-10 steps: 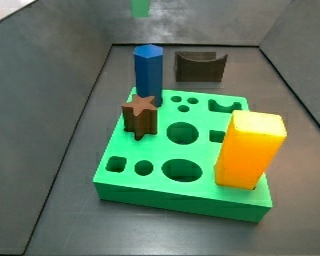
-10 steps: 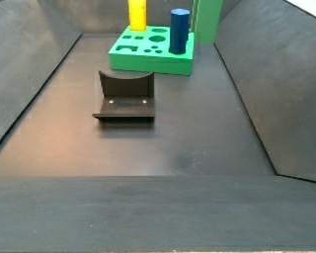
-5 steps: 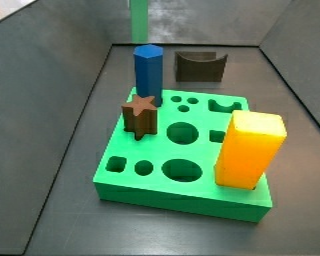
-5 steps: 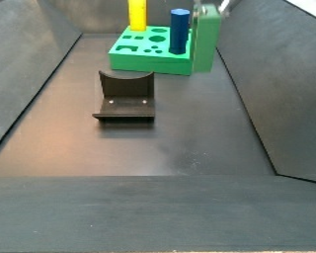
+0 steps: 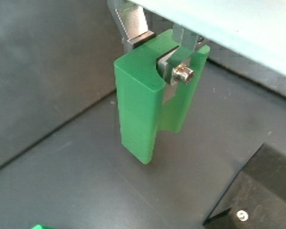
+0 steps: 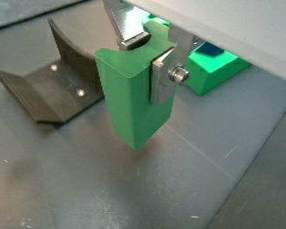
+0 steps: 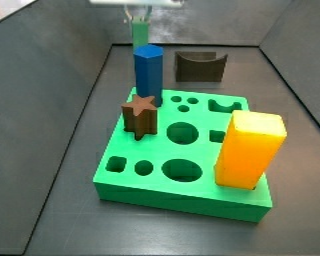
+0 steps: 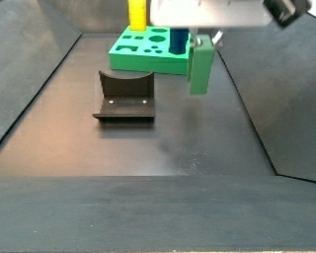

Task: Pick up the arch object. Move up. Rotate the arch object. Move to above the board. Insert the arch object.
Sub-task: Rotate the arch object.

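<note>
Star block [image 7: 139, 112]: brown, seated at the left edge of the board [image 7: 123, 165].
Blue peg [image 7: 148, 70]: upright in the board's far left corner.
Gripper [image 5: 157, 52]: above the floor behind the blue peg in a side view, fingers clamped on the arch object [image 5: 139, 107].
Arch object: here a tall green piece with a recess down one face, hanging upright, clear of the floor and not over the board.
Fixture [image 7: 200, 66]: dark bracket on the floor past the board's far edge.
Arch-shaped hole [image 7: 227, 103]: open, near the far right corner; probable target.
Yellow block [image 7: 250, 148]: tall, at the near right corner.
Step in hand: judged lower straight down to the floor.
Procedure: hold grip firm, keep descending beside the board until the piece stands on the floor, then open the fingers.
</note>
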